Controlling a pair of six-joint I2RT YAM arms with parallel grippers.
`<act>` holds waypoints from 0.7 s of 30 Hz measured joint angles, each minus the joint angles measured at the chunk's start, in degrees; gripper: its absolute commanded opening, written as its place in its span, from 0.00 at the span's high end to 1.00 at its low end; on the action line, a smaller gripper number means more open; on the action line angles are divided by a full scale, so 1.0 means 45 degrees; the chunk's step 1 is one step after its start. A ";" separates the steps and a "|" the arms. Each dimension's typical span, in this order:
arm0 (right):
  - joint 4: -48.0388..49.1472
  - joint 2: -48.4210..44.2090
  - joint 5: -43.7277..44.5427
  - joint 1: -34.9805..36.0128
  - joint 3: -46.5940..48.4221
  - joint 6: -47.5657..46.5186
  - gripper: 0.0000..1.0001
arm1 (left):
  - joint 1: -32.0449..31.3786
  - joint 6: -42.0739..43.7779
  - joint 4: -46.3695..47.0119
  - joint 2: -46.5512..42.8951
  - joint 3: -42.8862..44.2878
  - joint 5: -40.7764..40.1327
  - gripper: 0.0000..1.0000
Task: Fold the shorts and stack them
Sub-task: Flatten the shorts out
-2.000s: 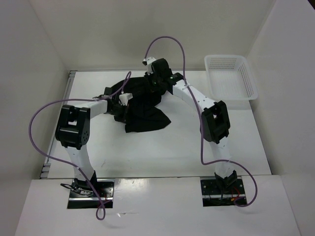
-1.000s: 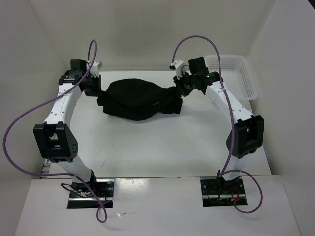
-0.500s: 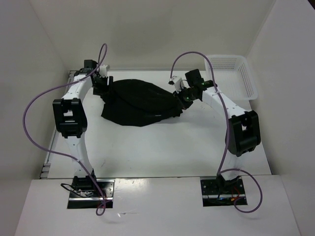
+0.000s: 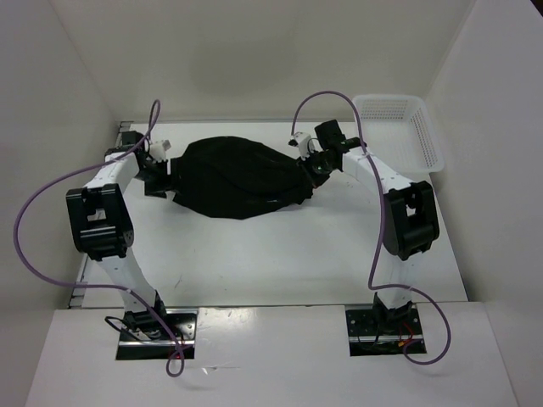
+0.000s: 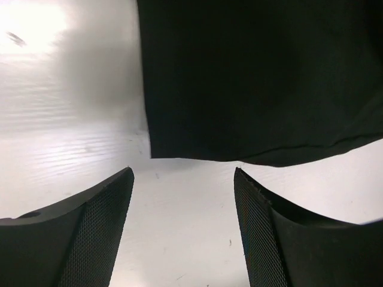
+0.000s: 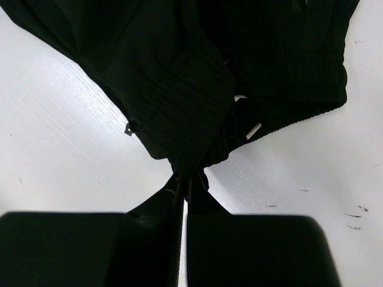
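The black shorts (image 4: 239,176) lie spread across the back middle of the white table. At their left end my left gripper (image 4: 161,176) stands open; in the left wrist view its mesh fingers (image 5: 102,221) frame bare table, and the hem of the shorts (image 5: 251,89) lies just beyond the tips, untouched. My right gripper (image 4: 310,164) is shut on the right end of the shorts. The right wrist view shows its jaws pinched on the ribbed waistband of the shorts (image 6: 179,95), beside a small white tag (image 6: 254,130).
A white mesh basket (image 4: 399,127) stands at the back right corner. White walls close in the table on the left, back and right. Purple cables loop above both arms.
The left gripper has let go of the left end of the shorts and opened, drawing back a little to the left. The shorts now lie flatter. The right gripper stays shut on them.
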 measured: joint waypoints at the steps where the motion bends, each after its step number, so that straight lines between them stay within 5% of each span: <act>1: 0.0010 0.0073 0.0019 -0.0005 0.0044 0.0019 1.00 | -0.0019 0.0000 -0.0044 0.0170 -0.0238 0.0073 0.25; 8: 0.0044 0.0248 0.0073 0.0000 0.0155 0.0126 1.00 | -0.0146 0.0000 0.0282 0.1302 -0.0646 0.0593 0.25; 11: 0.0053 0.0248 0.0073 0.0000 0.0146 0.0126 1.00 | -0.0180 -0.0019 0.0602 0.1384 -0.0631 0.0719 0.32; 13: 0.0073 0.0248 0.0068 -0.0005 0.0097 0.0117 1.00 | -0.0194 -0.0034 0.0806 0.1457 -0.0612 0.0733 0.43; 16: 0.0078 0.0248 0.0073 0.0000 0.0010 0.0112 1.00 | -0.0204 -0.0097 0.0986 0.1700 -0.0612 0.0787 0.95; 21: 0.0083 0.0248 0.0102 0.0000 -0.0058 0.0097 1.00 | -0.0204 -0.0010 0.0933 0.2069 -0.0495 0.1341 1.00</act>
